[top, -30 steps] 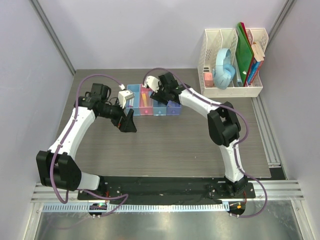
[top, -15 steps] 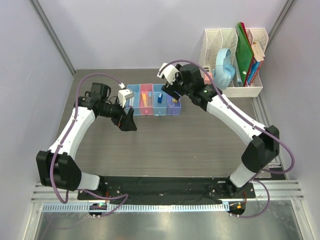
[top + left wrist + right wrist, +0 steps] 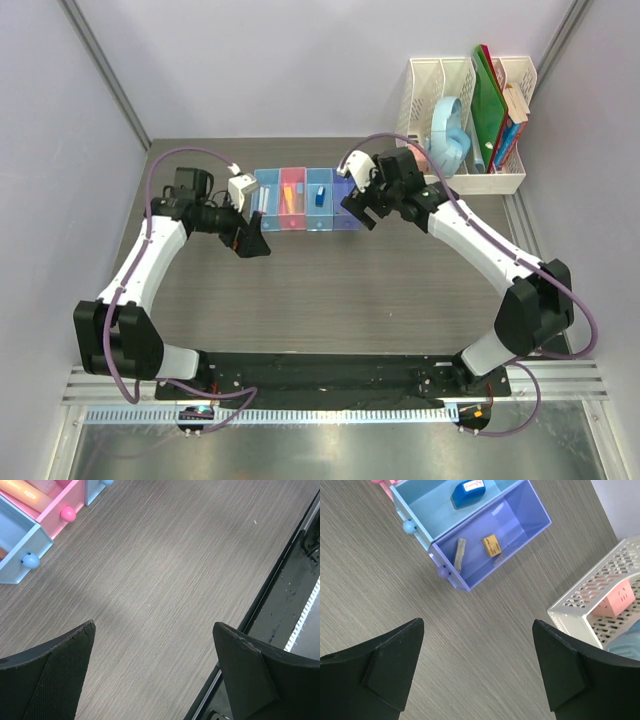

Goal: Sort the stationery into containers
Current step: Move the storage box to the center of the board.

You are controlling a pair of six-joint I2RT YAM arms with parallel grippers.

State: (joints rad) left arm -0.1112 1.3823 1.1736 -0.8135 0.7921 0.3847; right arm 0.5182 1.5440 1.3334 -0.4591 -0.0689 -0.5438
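Your left gripper [image 3: 154,625] and right gripper [image 3: 478,621] show jaws open and empty. Sorting looks finished, so lift clear of the purple bin [image 3: 522,522], upper centre.

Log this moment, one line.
left pincer: open, empty | right pincer: open, empty | purple bin: orange block, beige piece

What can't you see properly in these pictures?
- Top view: the right gripper covers part of the purple-blue plastic bin, hiding what's inside.
- Left wrist view: the leftmost light blue plastic bin and the pink plastic bin are cut off by the picture's edges.
- Right wrist view: the white label on the blue wedge-shaped piece is too small to read.
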